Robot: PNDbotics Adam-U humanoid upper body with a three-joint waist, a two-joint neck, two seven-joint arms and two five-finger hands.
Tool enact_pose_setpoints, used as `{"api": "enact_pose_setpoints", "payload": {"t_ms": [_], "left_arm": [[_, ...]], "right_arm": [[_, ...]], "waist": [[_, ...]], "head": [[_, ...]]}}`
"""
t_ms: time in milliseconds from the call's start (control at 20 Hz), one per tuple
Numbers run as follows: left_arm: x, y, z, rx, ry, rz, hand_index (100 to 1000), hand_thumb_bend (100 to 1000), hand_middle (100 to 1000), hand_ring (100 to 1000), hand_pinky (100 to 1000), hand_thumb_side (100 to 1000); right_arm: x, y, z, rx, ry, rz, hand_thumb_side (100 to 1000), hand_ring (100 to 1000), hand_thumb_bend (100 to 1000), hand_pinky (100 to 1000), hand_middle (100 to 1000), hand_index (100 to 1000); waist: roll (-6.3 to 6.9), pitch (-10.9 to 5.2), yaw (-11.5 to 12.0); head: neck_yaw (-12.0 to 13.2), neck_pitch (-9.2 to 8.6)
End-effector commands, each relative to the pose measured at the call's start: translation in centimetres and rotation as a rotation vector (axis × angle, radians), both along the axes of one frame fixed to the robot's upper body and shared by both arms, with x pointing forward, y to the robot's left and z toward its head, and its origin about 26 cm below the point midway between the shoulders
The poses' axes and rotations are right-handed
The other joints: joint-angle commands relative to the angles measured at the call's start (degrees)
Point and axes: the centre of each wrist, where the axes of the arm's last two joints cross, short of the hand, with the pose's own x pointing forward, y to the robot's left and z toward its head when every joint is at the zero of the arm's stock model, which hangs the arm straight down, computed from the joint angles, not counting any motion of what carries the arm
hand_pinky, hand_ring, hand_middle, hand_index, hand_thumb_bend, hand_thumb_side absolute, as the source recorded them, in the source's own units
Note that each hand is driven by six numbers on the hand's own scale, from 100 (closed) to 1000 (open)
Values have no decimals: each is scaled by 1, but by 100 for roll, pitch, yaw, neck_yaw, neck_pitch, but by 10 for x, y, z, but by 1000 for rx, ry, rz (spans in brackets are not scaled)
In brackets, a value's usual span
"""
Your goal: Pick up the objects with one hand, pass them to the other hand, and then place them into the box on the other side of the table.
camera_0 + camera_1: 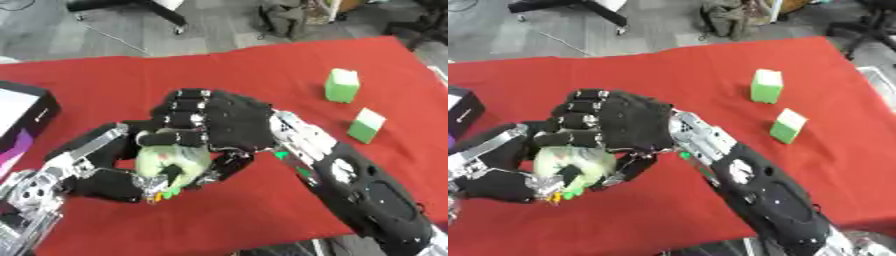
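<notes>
Both hands meet low over the red table (262,75). My left hand (105,175) cups the pale green object (175,157) from below, fingers curled round it; my right hand (214,120) clasps it from above. Beyond: two green blocks (342,85) at right, box (22,117) at left.

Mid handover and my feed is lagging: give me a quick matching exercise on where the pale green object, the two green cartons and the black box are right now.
Things:
1. pale green object
2. far green carton
3. near green carton
4. black box

Places:
A. left edge of the red table
B. between the left hand and right hand
C. right side, closer to the robot
D. right side, farther from the robot

Pairs: 1-B, 2-D, 3-C, 4-A
</notes>
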Motion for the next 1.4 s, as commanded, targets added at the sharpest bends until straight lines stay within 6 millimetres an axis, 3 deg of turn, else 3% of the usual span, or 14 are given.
{"api": "enact_pose_setpoints", "payload": {"t_ms": [50, 550, 1150, 1300, 1400], "left_arm": [[-2, -1, 8, -8, -18, -20, 424, 264, 165, 310, 669, 106], [-2, 5, 6, 15, -5, -10, 426, 273, 165, 311, 666, 105], [1, 59, 4, 120, -75, 242, 434, 295, 168, 317, 663, 100], [4, 74, 12, 134, -138, 350, 446, 314, 174, 327, 668, 117], [8, 88, 21, 163, -183, 444, 454, 327, 179, 335, 668, 110]], "right_arm": [[1, 0, 5, -30, -13, -18, 412, 891, 739, 764, 977, 1000], [-2, -3, 6, 44, 43, -32, 406, 819, 701, 713, 945, 1000], [-7, -22, 7, 172, 76, -87, 409, 760, 648, 715, 869, 985], [-9, -28, 11, 210, 81, -101, 412, 751, 617, 717, 852, 984], [-10, -33, 12, 223, 86, -117, 414, 745, 596, 719, 840, 984]], "waist": [[11, -80, -7], [5, -88, -32], [13, -105, -57], [10, -118, -52], [12, -136, -18]], "head": [[-2, -15], [-109, -15], [-175, -15], [-77, -15], [135, -15]]}}
